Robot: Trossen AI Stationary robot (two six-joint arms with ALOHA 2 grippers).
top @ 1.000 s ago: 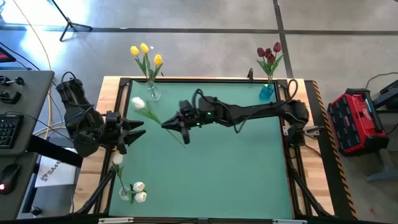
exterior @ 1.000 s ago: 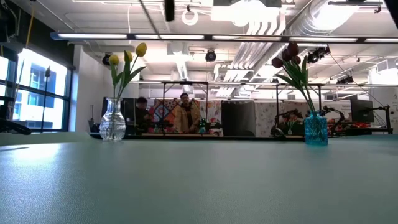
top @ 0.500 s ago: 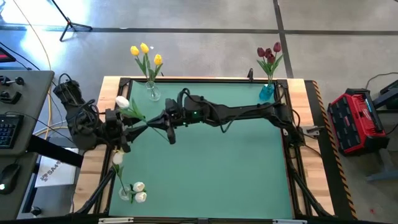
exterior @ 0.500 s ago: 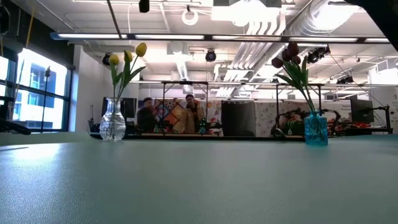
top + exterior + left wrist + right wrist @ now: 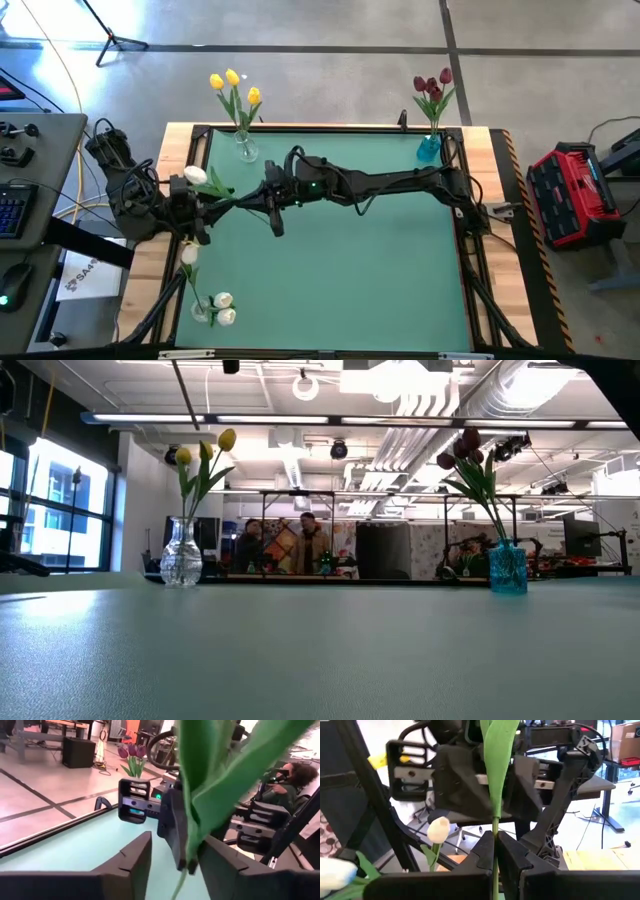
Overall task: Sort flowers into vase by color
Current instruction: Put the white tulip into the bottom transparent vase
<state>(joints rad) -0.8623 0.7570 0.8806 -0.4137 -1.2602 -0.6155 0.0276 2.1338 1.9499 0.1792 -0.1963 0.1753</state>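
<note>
A white tulip (image 5: 195,176) with a green stem and leaves hangs in the air over the table's left part, held by my right gripper (image 5: 262,200), which is shut on its stem. In the right wrist view the stem (image 5: 494,827) runs up from the shut fingers. My left gripper (image 5: 222,203) is open at the left edge. Its two fingers (image 5: 137,857) stand on either side of the tulip's stem and leaf (image 5: 192,820), just short of my right gripper. The low view shows neither gripper. My right gripper pinches the white tulip's stem (image 5: 494,831) between its two fingers, below the leaves and about midway along. The fingers come level from the table's right side and lie across the stem. The tulip is lifted clear, with its head (image 5: 195,176) toward the left edge and its lower end (image 5: 279,230) toward the table's middle.
A clear vase with yellow tulips (image 5: 243,148) stands at the far left edge, and a blue vase with dark red tulips (image 5: 430,147) at the far right. A vase with white tulips (image 5: 207,310) stands off the near left corner. People stand in the room behind (image 5: 300,548).
My right gripper has carried the white tulip toward the table's left edge, bringing its stem between my left gripper's open fingers. The tulip's head has moved left and a little nearer. The move slowed in the last half second.
</note>
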